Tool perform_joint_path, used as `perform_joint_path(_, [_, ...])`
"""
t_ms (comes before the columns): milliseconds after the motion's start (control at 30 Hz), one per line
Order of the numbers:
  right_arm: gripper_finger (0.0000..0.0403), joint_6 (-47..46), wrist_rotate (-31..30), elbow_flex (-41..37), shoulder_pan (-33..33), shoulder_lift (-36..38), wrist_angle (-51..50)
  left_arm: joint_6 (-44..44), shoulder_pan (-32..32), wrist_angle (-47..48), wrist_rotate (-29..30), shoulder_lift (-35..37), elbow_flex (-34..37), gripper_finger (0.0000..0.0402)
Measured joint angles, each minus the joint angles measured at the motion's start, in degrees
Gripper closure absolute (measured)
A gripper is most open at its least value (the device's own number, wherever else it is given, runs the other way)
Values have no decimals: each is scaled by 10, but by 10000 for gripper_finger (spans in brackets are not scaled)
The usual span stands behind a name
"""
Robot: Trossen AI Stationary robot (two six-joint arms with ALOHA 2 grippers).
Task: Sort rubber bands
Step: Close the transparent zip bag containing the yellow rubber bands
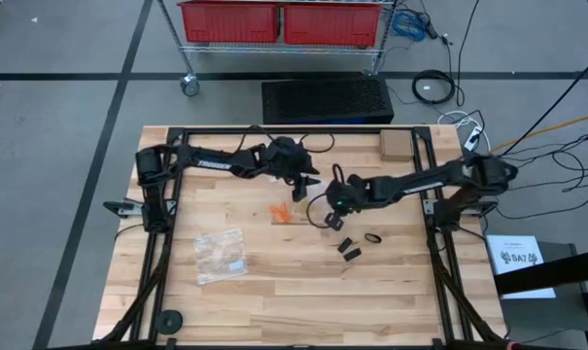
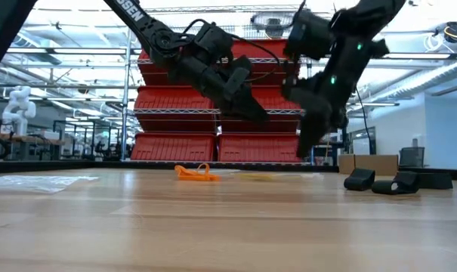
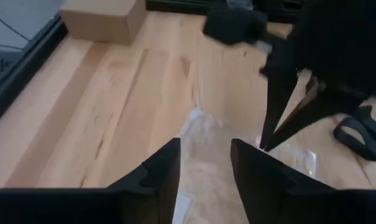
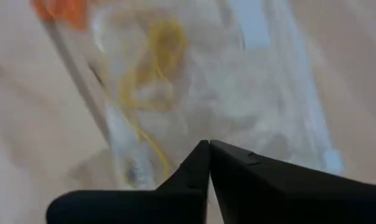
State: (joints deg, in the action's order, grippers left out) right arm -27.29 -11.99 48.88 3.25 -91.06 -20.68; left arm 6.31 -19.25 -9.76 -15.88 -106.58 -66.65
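Note:
A small heap of orange rubber bands (image 1: pixel 282 211) (image 2: pixel 194 173) lies on the wooden table near its middle. Next to it lies a clear plastic bag (image 3: pixel 203 134) with pale yellow bands (image 4: pixel 156 56) inside. My left gripper (image 3: pixel 205 163) (image 1: pixel 308 187) hangs open above this bag, slanting down, with nothing between its fingers. My right gripper (image 4: pixel 209 144) (image 1: pixel 328 220) is shut and points steeply down at the same bag, with its tips (image 3: pixel 263 147) close over the bag. A black loop (image 1: pixel 373 238) and small black pieces (image 1: pixel 347 249) lie to the right. My right gripper's shut tips stand a little above the clear bag's surface, coming from above. I cannot tell whether they have anything between them.
A second clear bag (image 1: pixel 221 255) with pale bands lies flat toward the table's near left. A cardboard box (image 1: pixel 396 146) stands at the far right corner. A black knob (image 1: pixel 169 320) sits at the near left edge. Bare wood fills the near half.

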Motion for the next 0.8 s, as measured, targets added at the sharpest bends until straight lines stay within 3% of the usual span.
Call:
perform_joint_path(133, [402, -10, 2, 0, 0, -40, -18, 0, -14, 20, -7, 26, 0, 246])
perform_joint_path(467, [403, 12, -17, 1, 0, -30, -197, -63, -70, 31, -193, 56, 5, 245])
perform_joint_path(667, [403, -11, -82, 0, 1, 38, -358, -74, -82, 26, -219, 56, 5, 245])
perform_joint_path(800, [403, -59, -76, -16, -2, 126, -299, -75, -86, 10, -218, 59, 5, 245])
